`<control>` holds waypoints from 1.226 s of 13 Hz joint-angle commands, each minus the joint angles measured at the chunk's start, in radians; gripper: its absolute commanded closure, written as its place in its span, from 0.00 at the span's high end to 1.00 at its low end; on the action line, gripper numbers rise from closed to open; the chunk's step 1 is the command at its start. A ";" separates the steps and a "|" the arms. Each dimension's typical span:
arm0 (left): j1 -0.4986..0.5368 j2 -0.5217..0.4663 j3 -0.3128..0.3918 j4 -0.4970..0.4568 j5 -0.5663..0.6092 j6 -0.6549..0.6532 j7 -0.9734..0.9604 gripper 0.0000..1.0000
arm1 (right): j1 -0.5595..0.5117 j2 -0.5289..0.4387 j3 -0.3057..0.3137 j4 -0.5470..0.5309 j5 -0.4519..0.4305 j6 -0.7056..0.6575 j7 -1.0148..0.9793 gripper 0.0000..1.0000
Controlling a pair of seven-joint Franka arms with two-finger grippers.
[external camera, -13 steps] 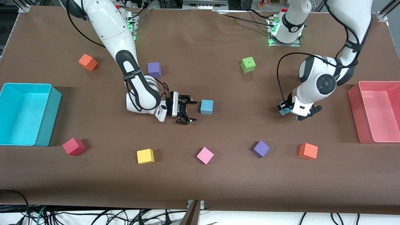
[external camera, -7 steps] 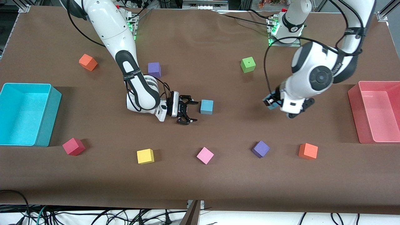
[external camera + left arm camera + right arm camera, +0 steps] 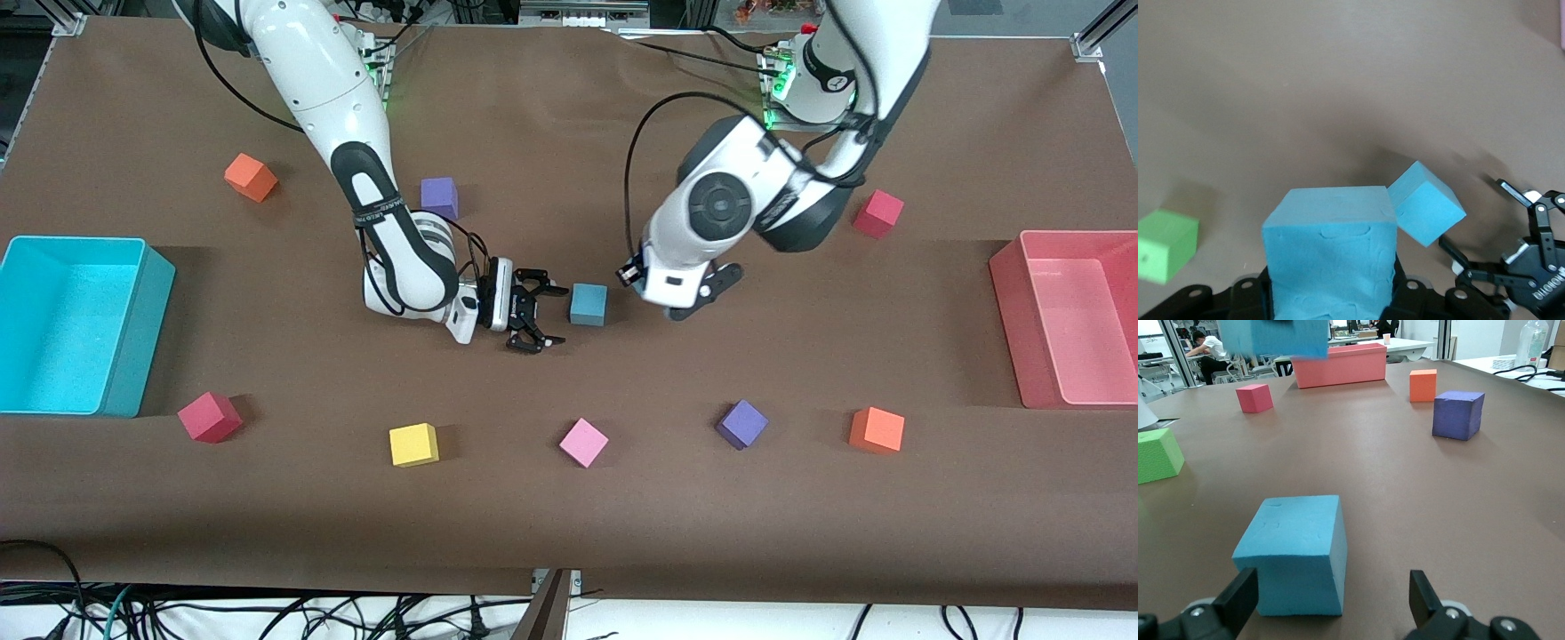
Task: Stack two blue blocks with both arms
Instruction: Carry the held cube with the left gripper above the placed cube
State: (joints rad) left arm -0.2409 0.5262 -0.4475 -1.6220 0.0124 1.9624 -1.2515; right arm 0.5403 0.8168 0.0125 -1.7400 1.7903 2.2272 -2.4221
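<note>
The left pincer (image 3: 633, 274) has swung in from the left arm's end of the tabletop (image 3: 569, 533) and now hangs just beside the resting blue block (image 3: 588, 304), not yet over it. It is clamped on the carried blue block (image 3: 1330, 257), which the left wrist view shows filling the space between its fingers; in the front view the arm hides that cube. The resting cube sits near the middle of the tabletop, well apart from every edge. The right pincer (image 3: 536, 313) lies low beside it, jaws spread apart and empty, the cube just ahead of its fingertips (image 3: 1238, 597); it has barely shifted. Judging by this, the carry is nearly done, and alignment above the resting cube comes next.
</note>
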 commanded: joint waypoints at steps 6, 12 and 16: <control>-0.097 0.141 0.003 0.151 0.130 0.023 0.282 0.06 | 0.000 -0.010 0.003 -0.021 0.026 -0.006 -0.029 1.00; -0.146 0.207 0.004 0.194 0.133 0.039 0.379 0.06 | -0.002 -0.010 0.003 -0.021 0.026 -0.006 -0.029 1.00; -0.149 0.238 0.006 0.189 0.138 0.113 0.377 0.06 | -0.003 -0.008 0.003 -0.021 0.026 -0.006 -0.031 1.00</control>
State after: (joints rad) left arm -0.3790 0.7329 -0.4471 -1.4680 0.1218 2.0717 -0.8933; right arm 0.5400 0.8188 0.0124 -1.7421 1.7906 2.2273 -2.4224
